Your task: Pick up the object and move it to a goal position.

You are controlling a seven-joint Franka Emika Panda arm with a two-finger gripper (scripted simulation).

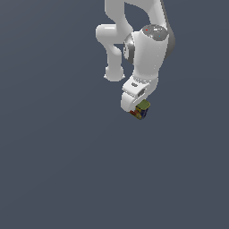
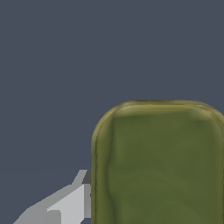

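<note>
The object (image 1: 142, 108) is a tiny blocky item with an olive-green top and dark blue, red and yellow side patches. It sits at the tip of the white gripper (image 1: 137, 110), which points down from the arm in the upper middle of the exterior view. In the wrist view the object's olive-green top (image 2: 159, 166) fills much of the picture, very close to the camera. One grey finger (image 2: 68, 203) lies against its side; the other finger is out of the picture. The gripper looks shut on the object. No goal marker shows.
A plain dark grey-blue surface (image 1: 67, 170) fills both views. The white arm's links (image 1: 147, 49) stand above the gripper. No other objects or edges show.
</note>
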